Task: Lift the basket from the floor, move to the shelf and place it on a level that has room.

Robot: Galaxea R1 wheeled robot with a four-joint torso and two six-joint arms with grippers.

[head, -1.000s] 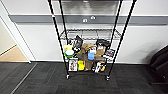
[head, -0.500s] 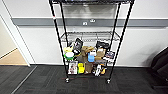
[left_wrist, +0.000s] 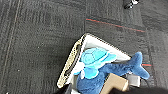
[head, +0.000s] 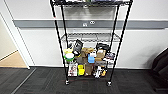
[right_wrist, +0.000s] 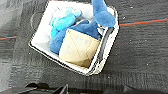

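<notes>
The basket point(left_wrist: 71, 59) has beige woven sides and a white lining. It holds blue plush toys point(left_wrist: 96, 60) and a tan cardboard box point(right_wrist: 78, 47). It shows from above in the right wrist view too, the basket point(right_wrist: 106, 47) over the dark carpet floor point(left_wrist: 37, 45). Dark parts of my left gripper point(left_wrist: 65, 89) and right gripper point(right_wrist: 62, 89) sit at the basket's near edge; their hold is hidden. In the head view the black wire shelf point(head: 59, 45) stands ahead against the wall. Its middle level point(head: 90, 37) is bare, while the lower tiers point(head: 87, 61) are crowded with boxes and bottles.
A doorway with tan wooden flooring point(head: 12, 61) opens at the left of the shelf. A dark object point(head: 160, 67) stands at the right. Red tape lines point(left_wrist: 115, 25) cross the carpet near the basket. A white wall with a grey rail point(head: 145, 24) runs behind the shelf.
The whole head picture has shifted: the shelf's feet sit lower in view and the rack looks slightly larger, so the camera has moved nearer to it.
</notes>
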